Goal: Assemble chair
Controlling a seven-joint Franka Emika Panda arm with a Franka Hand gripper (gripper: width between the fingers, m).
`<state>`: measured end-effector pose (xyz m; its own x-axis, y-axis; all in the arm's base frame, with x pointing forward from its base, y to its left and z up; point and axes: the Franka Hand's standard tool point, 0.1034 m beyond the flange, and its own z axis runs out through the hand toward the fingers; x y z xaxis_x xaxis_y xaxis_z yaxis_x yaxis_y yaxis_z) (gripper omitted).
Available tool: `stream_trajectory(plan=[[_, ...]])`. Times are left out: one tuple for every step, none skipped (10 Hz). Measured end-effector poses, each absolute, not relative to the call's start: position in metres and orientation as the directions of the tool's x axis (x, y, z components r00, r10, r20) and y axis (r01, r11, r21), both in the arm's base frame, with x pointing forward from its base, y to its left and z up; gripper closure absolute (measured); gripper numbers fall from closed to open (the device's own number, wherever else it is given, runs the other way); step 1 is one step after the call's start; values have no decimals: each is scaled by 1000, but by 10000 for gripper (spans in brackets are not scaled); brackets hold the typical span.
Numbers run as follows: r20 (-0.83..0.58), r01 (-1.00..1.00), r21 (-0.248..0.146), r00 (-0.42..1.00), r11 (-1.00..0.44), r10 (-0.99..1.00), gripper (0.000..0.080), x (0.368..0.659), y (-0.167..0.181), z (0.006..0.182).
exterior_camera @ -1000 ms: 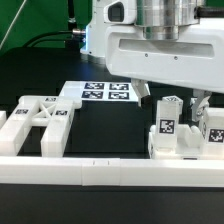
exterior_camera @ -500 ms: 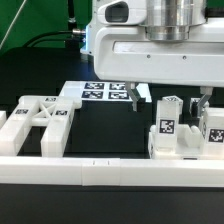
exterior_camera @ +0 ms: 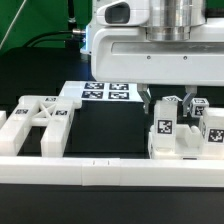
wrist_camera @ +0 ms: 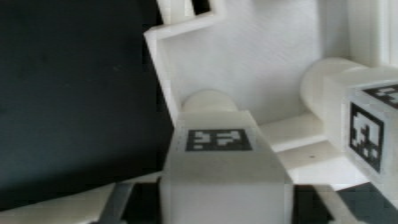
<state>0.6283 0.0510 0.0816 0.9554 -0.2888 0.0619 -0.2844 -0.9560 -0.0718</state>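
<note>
Pincer (exterior_camera: 168, 106) is closing in the exterior view, one finger (exterior_camera: 144, 100) on either side of the upright tagged post (exterior_camera: 166, 122). The post is not yet pinched. The post stands in the chair's cluster of parts (exterior_camera: 185, 147) on the exterior view's right, close to a second tagged block (exterior_camera: 213, 126). The cross-braced frame lies well apart on that view's left. All of it rests on the black desk (exterior_camera: 110, 135) behind the front border rail (exterior_camera: 100, 172). The marker board (exterior_camera: 106, 92) lies further back.

Risk noted: the other finger stands near the second tagged block. Descending off-line could nudge that neighbour and disturb the cluster.

Wrist view: the post fills the centre, with its flat top and square tag (wrist_camera: 222, 139) towards the camera. Dark edges at the frame margin are probably the fingers, but they are too cropped to judge side clearance. A round part (wrist_camera: 365, 120) bearing its own tag stands just beside the post, and a white slab (wrist_camera: 231, 55) lies beyond.

Risks noted:
- A grip taken too high, on the flat top, would likely slip or tilt the post.
- Uneven contact, one finger landing first, could push the post against the round part.
- Whether the post is loose or seated cannot be told. If seated, a lift could drag adjoining pieces with it.
</note>
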Motion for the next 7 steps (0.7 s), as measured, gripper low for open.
stream_trajectory(plan=[[60, -302, -77, 950, -950, -307, 514, 629, 50, 82], [54, -364, -92, 928, -927, -369, 514, 630, 47, 82], [37, -491, -115, 866, -863, -498, 514, 632, 46, 82], [18, -597, -131, 797, -792, -604, 514, 633, 45, 82], [2, -694, -143, 713, -706, -701, 514, 634, 45, 81], [-11, -770, -155, 627, -618, -779, 512, 636, 45, 81], [-27, -820, -157, 560, -550, -828, 512, 636, 45, 81]])
